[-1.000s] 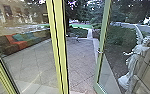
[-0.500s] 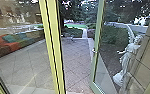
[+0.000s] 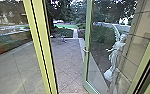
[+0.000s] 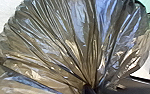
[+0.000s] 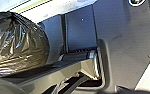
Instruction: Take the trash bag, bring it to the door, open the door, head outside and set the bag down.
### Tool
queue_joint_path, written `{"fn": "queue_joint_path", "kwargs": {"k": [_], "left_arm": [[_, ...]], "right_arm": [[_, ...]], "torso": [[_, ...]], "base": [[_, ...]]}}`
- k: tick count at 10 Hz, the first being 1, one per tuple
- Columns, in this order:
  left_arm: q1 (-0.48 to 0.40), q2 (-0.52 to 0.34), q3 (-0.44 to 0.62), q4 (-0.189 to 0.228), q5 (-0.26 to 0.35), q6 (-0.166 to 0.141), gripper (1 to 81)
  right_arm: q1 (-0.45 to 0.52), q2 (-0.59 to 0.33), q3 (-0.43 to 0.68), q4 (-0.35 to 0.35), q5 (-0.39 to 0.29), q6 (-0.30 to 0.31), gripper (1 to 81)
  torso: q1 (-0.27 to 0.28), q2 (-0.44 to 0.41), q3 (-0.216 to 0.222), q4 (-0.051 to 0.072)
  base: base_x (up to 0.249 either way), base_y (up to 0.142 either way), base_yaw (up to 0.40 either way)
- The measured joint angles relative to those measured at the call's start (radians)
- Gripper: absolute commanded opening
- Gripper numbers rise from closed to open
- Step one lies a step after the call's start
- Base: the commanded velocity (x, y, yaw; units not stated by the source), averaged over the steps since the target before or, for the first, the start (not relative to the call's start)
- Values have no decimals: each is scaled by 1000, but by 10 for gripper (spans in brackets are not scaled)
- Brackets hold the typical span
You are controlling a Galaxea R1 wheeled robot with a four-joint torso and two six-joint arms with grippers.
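Paving [image 3: 67, 57] lies open between post [image 3: 46, 47] and door [image 3: 85, 62] edge. The bag [image 4: 66, 45] bunches tight; either gripper's jaw opening and hold, I cannot tell.

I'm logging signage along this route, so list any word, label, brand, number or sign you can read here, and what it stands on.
No text can be read.
Trash bag: folds and shine, no lettering visible.
Glass door and yellow-green post: no readable sign or number.
White statue and wall: no lettering that I can make out.
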Motion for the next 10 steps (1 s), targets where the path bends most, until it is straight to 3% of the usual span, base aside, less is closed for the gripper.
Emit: {"fn": "queue_joint_path", "kwargs": {"k": [3, 6, 10], "left_arm": [[-1, 0, 0, 0, 0, 0, 10], [-3, 0, 0, 0, 0, 0, 10], [-1, 0, 0, 0, -1, 0, 10]], "right_arm": [[0, 3, -3, 0, 0, 0, 811], [-1, 4, -6, -2, -2, -1, 811], [1, 6, -6, -3, -3, -9, 811]], "torso": [[0, 0, 0, 0], [0, 0, 0, 0], [0, 0, 0, 0]], "base": [[0, 0, -213], [0, -72, 0], [0, 0, 0]]}}
